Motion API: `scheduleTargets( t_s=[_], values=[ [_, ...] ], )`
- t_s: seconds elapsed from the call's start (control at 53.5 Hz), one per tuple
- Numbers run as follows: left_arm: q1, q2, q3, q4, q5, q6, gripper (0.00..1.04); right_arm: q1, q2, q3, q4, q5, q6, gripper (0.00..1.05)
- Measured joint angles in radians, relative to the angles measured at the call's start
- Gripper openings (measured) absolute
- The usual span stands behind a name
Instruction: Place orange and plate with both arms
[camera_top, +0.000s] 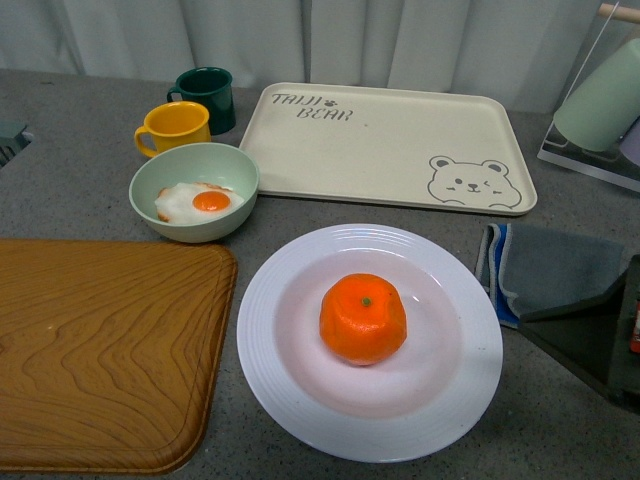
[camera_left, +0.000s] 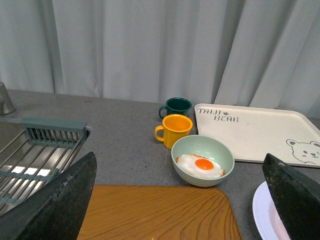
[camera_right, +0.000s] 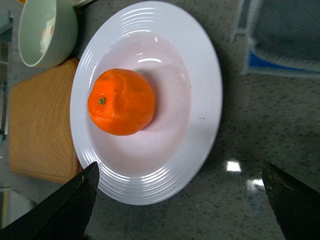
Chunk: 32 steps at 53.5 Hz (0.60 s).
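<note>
The orange (camera_top: 363, 318) sits in the well of the white ridged plate (camera_top: 268, 335), which lies on the grey counter near the front. In the right wrist view the orange (camera_right: 122, 102) shows its green stem dot. My right gripper (camera_right: 180, 167) hangs open just right of the plate's (camera_right: 210, 75) rim and holds nothing. My left gripper (camera_left: 179, 165) is open too, above the wooden board, with only the plate's edge (camera_left: 260, 212) beside one finger (camera_left: 295, 200). The front view shows the fingers of my right gripper at its right edge.
A wooden board (camera_top: 100, 350) lies left of the plate. Behind it stand a pale green bowl with a fried egg (camera_top: 195, 190), a yellow mug (camera_top: 175, 125) and a dark green mug (camera_top: 207, 97). A cream bear tray (camera_top: 390, 140) lies at the back, a grey cloth (camera_top: 555, 265) to the right, a sink rack (camera_left: 30, 150) far left.
</note>
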Motion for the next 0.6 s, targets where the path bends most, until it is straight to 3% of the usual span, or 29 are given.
scheduleTargets(
  t_s=[0.131,0.599],
  values=[
    [0.0,0.0,0.0,0.0,0.0,0.0,0.98,-0.01,0.183,0.038,0.108,-0.098,0.056,0.95],
    [0.0,0.0,0.0,0.0,0.0,0.0,0.98,0.004,0.465,0.197,0.162,-0.129,0.152,0.95]
  ],
)
